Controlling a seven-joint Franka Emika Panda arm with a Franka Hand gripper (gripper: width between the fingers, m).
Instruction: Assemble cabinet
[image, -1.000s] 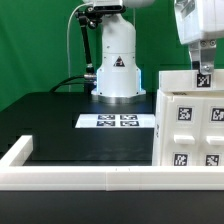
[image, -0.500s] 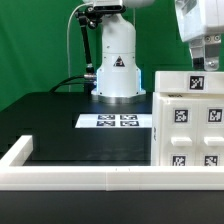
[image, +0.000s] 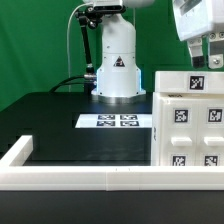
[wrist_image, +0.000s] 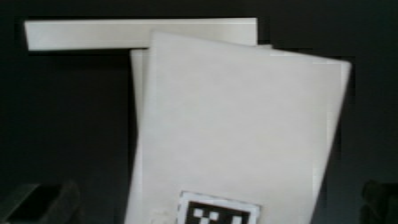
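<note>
Cabinet (image: 190, 120) is seen standing on the black table (image: 70, 125) at the 3 o'clock side of the exterior view, cut off by the frame edge; white boxy body, a tag on its upper block, rows of small tagged blocks on the face below. Gripper (image: 206, 55) is held above the cabinet at about 1 o'clock in the frame, close over the top; contact cannot be told. Fingers are open, the tips being seen apart in the exterior view and only dark blurred shapes at the wrist view's edge. Marker board (image: 120, 121) is laid flat at frame centre, just beside the cabinet at its 9 o'clock, in front of the white robot base (image: 117, 65). Low white rim (image: 75, 178) is run along the 6 o'clock edge. In the wrist view a tilted white panel of the cabinet (wrist_image: 231, 120) with one tag is shown, a white bar behind it
</note>
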